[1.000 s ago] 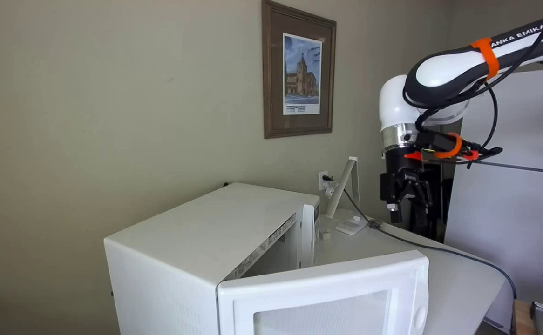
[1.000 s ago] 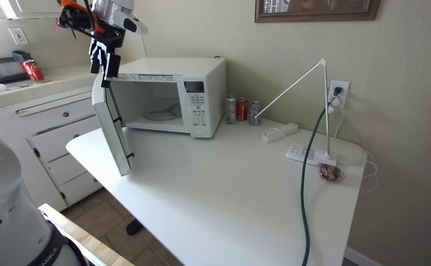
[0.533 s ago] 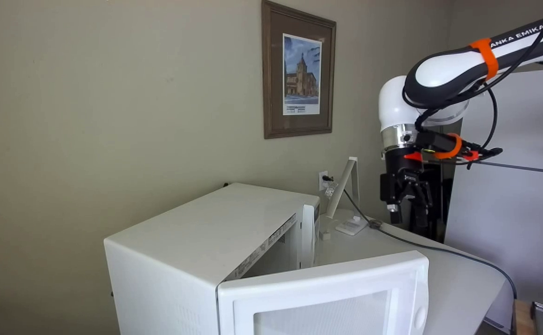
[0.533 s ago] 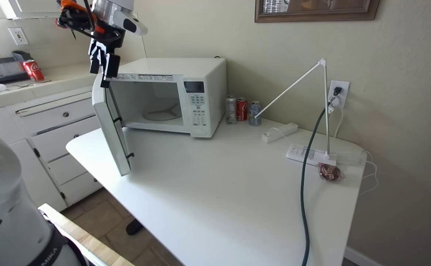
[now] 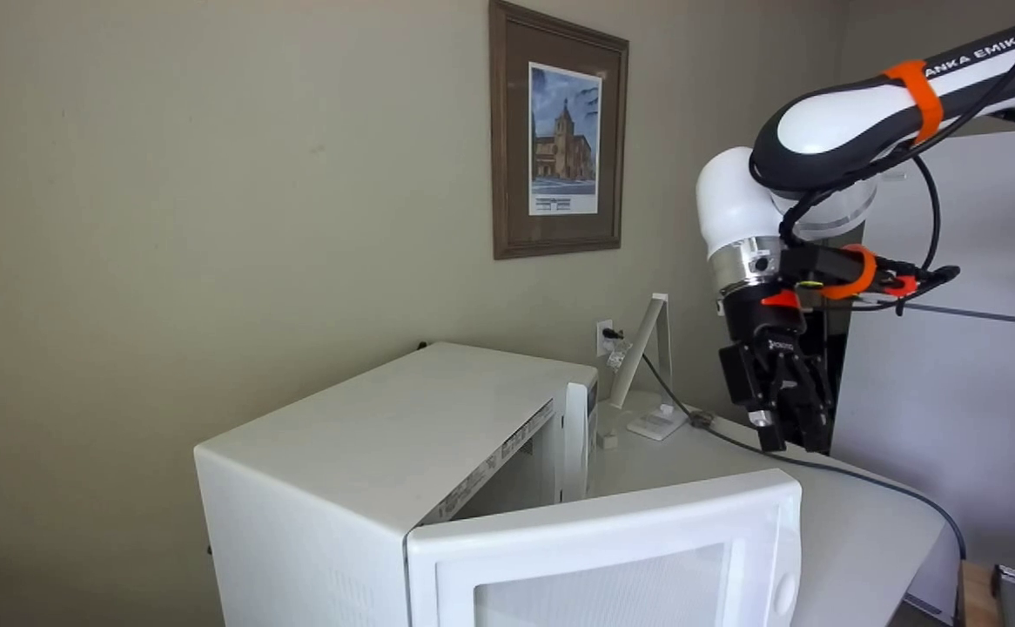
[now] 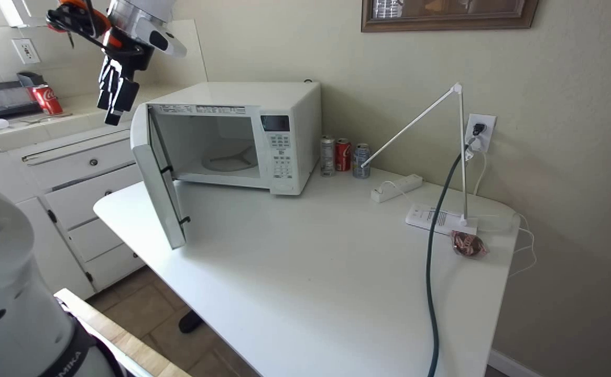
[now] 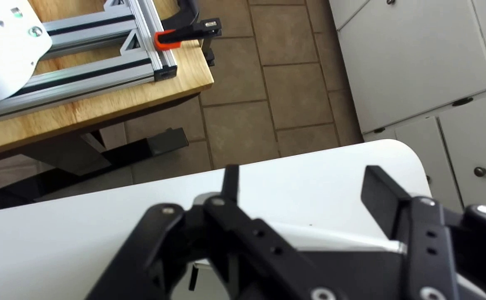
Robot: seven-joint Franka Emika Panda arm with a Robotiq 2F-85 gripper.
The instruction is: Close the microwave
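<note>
The white microwave stands at the back of the table in an exterior view (image 5: 386, 418) (image 6: 308, 136). Its door is swung wide open (image 5: 599, 531) (image 6: 153, 178), and the turntable inside shows in an exterior view. My gripper hangs in the air, tilted, above the level of the door's top edge, and touches nothing (image 5: 793, 435) (image 6: 109, 111). In an exterior view it appears left of the door's top corner. In the wrist view the two black fingers are apart with nothing between them (image 7: 303, 179). A white edge of the door passes below them, partly hidden by the gripper (image 7: 334, 237).
The white table (image 6: 305, 262) bears several cans (image 6: 343, 155) beside the microwave, a folding lamp (image 6: 415, 123), a power strip (image 6: 426, 217) and a dark cable (image 6: 431, 272). Drawers (image 6: 90, 204) stand behind the door. My wooden stand (image 7: 80, 108) borders the floor gap.
In the last half second my gripper has tilted and moved lower and to the right in an exterior view, and leftward away from the microwave opening in another. The door has not moved.
</note>
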